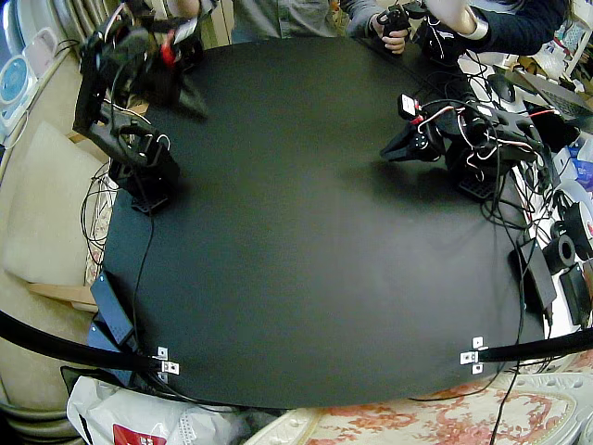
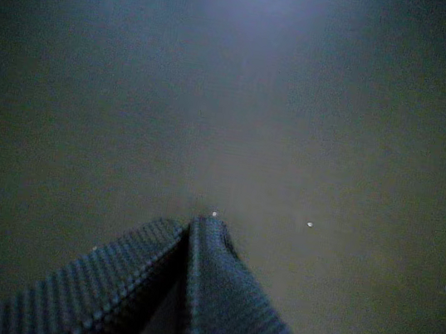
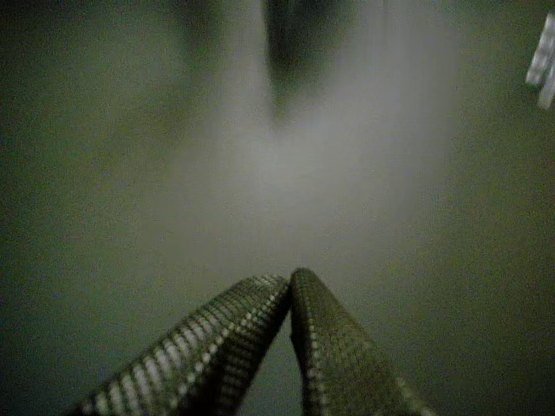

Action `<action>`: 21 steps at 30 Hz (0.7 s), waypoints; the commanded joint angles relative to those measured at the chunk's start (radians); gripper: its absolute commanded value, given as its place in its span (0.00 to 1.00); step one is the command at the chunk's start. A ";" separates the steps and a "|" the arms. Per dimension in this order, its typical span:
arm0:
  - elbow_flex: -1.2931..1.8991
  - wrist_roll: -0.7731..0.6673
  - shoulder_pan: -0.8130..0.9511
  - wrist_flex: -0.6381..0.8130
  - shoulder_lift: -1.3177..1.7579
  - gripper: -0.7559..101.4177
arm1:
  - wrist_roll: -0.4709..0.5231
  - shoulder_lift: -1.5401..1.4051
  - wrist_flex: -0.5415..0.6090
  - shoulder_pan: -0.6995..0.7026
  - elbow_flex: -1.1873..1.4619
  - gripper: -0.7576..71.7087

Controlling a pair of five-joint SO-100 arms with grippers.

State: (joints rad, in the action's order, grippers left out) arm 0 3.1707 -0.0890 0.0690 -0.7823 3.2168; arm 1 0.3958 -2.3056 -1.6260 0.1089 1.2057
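Nothing lies on the black table [image 1: 296,241]. My right arm is folded up at the back corner, and its gripper [image 1: 198,108] hangs well above the mat, jaws together with nothing in them. My left gripper [image 1: 390,151] lies low on the mat and points toward the table's middle, shut and empty. In a wrist view, textured black fingers [image 2: 221,293] meet at the tip of a gripper [image 2: 195,223] over bare mat. In a wrist view, another gripper [image 3: 289,279] is likewise shut, with a dark blurred shape [image 3: 295,43] ahead of it.
Cables and small electronics [image 1: 556,250] crowd the table edge beside the left arm. A dark flat device [image 1: 111,311] hangs off the front corner on the right arm's side. White brackets [image 1: 474,355] hold black straps at the front edge. People [image 1: 482,23] sit behind the far edge.
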 commanded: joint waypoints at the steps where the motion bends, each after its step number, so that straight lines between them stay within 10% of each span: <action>1: 0.012 -0.011 -0.002 0.009 0.026 0.01 | 0.170 -0.508 0.428 0.258 -0.219 0.00; 3: 0.012 -0.011 0.002 0.009 0.026 0.01 | 0.290 -0.864 0.692 0.598 0.299 0.00; 7: 0.012 -0.015 -0.003 0.008 0.026 0.01 | 0.063 -0.973 0.948 0.462 0.678 0.00; 10: 0.012 -0.017 -0.003 0.008 0.026 0.01 | -0.253 -0.966 0.784 0.166 0.732 0.00; 15: 0.012 -0.021 -0.012 0.008 0.026 0.01 | 0.166 -0.917 1.118 0.739 0.571 0.00; 17: 0.012 -0.023 -0.012 0.008 0.026 0.01 | 0.218 -0.687 1.068 0.735 0.394 0.00; 21: 0.012 -0.021 -0.012 0.008 0.026 0.01 | 0.115 -0.334 0.532 0.325 0.006 0.00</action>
State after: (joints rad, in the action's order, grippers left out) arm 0 3.1707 -0.1028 0.0506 -0.7823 3.2168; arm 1 0.5185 -2.8010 -0.8851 0.5446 1.3929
